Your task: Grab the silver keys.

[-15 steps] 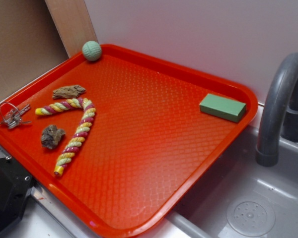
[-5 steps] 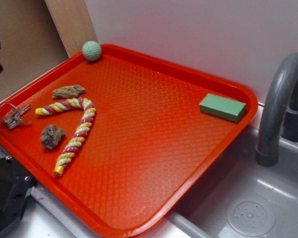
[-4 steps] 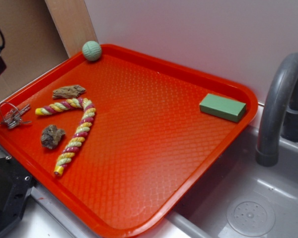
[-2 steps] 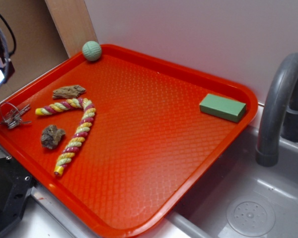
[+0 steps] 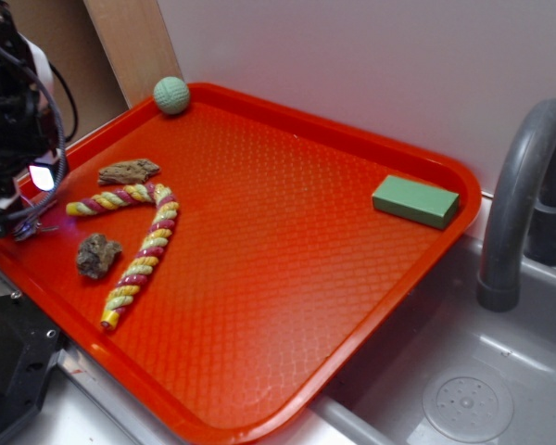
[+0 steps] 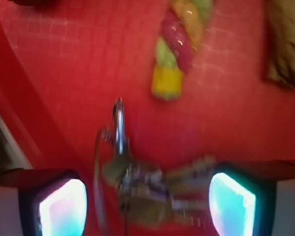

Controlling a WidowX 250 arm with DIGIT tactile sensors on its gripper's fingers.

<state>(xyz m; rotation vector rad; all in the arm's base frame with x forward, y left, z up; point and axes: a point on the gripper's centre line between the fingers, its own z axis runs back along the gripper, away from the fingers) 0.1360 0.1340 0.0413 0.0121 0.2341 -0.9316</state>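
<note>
Seeing shiny silver keys (image 6: 147, 184) on a wire ring between our wide-open gripper (image 6: 147, 206) jaws, on the red tray (image 5: 287, 241) near the rope (image 5: 144, 241).

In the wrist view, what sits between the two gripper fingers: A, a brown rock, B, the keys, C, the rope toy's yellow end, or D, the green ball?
B: the keys lie between the open gripper's fingers, while the rope toy ends farther up the tray.
</note>
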